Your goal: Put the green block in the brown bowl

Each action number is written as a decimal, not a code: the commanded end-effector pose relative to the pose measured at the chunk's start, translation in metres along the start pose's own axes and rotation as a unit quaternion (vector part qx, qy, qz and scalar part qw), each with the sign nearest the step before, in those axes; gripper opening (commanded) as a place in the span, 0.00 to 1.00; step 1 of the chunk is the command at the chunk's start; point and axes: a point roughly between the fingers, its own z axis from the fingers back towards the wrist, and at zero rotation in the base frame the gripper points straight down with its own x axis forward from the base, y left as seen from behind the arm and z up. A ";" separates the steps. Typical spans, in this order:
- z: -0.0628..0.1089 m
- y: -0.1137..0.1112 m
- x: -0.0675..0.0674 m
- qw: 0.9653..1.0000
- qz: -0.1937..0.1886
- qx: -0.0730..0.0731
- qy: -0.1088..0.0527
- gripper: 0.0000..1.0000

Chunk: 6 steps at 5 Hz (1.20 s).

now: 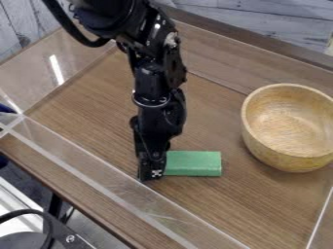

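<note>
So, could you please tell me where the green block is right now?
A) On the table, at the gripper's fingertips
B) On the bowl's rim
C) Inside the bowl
A: the green block lies flat on the table, right by the gripper.

whitish-grey wooden planks [260, 17] stand behind a brown wood-grain tabletop [97, 105]; clear tape [111, 179] crosses its near side, and light glares at left.

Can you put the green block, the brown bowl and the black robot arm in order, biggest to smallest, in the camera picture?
1. Black robot arm
2. Brown bowl
3. Green block, partly hidden by the jaws
</note>
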 end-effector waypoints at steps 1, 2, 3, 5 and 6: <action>0.003 0.003 0.004 1.000 0.000 0.008 -0.009 0.00; 0.001 0.001 0.005 1.000 0.000 0.007 -0.010 0.00; 0.000 -0.001 0.005 1.000 -0.001 0.006 -0.011 0.00; 0.004 -0.003 0.006 1.000 0.004 0.006 -0.015 0.00; 0.010 -0.003 0.007 1.000 0.010 0.008 -0.018 0.00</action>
